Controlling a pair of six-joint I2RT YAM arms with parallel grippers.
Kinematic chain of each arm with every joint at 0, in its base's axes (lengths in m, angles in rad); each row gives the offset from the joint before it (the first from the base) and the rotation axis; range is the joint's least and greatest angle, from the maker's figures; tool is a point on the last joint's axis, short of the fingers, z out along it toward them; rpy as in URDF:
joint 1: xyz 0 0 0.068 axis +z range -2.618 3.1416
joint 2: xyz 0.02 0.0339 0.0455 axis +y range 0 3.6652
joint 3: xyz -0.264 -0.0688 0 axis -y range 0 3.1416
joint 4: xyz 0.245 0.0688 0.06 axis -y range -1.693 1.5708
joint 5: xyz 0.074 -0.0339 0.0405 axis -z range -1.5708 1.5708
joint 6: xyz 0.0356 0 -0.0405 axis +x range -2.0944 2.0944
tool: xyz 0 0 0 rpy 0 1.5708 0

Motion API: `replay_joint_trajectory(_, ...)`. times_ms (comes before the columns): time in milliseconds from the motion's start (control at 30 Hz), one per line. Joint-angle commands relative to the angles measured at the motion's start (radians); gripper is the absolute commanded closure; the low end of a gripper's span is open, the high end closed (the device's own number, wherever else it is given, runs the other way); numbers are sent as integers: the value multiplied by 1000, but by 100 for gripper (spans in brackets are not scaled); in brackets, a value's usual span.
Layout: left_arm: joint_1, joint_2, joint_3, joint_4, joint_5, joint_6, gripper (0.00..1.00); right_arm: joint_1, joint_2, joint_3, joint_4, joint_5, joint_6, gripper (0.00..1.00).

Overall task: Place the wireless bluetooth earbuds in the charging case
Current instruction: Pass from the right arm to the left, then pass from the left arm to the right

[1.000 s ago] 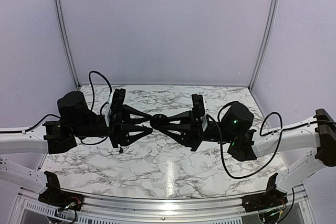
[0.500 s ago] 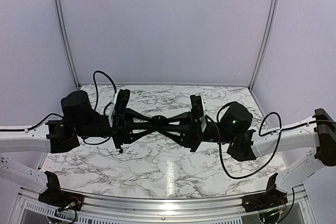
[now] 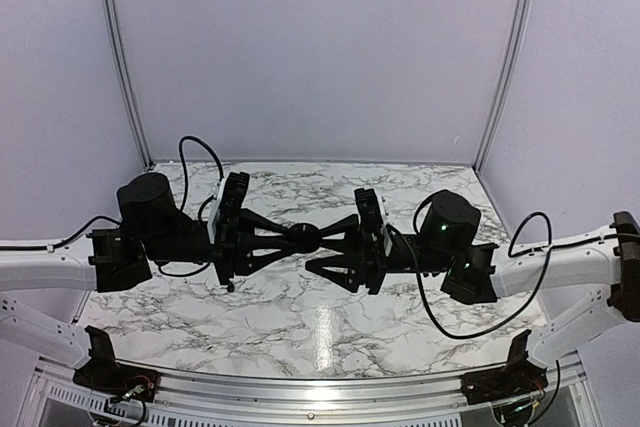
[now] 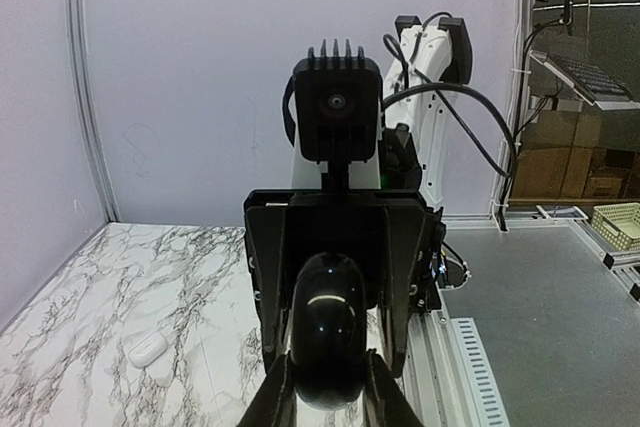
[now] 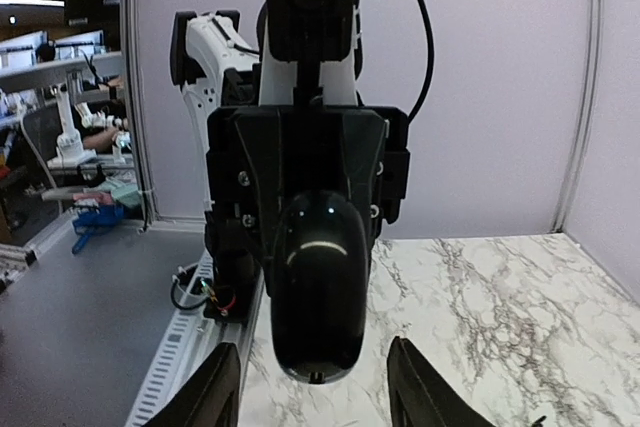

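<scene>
Fingers [image 4: 270,405] of L gripper [image 3: 298,238] clamped on glossy black case [image 4: 328,332], held in mid-air. R gripper [image 3: 325,244] fingers [image 5: 215,387] apart, either side of case, not touching. Both arms stretched level, tip to tip over marble table [image 3: 300,322]. White case [image 4: 148,349] lies on it. Pale lilac walls.

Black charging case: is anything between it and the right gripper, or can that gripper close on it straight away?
Nothing visible stands between them. The right gripper is open, with a finger on either side of the black charging case and apart from it. The left gripper is shut on the case's other end.
</scene>
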Motion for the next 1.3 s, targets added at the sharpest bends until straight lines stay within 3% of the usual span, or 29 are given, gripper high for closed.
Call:
replay_joint_trajectory(0, -5, 10, 11, -70, 12, 34, 100, -1, -99, 72, -338, 37, -117, 45)
replay_joint_trajectory(200, -5, 24, 43, -237, -19, 90, 100, 0, -191, 133, -676, 102, -183, 41)
replay_joint_trajectory(400, -7, 61, 117, -393, -39, 123, 100, 1, -174, 186, -878, 97, -208, 43)
replay_joint_trajectory(600, -12, 86, 151, -423, -29, 131, 100, 6, -133, 208, -923, 79, -197, 42)
replay_joint_trajectory(1267, -28, 160, 212, -475, 14, 125, 100, 12, -69, 300, -1010, 110, -234, 58)
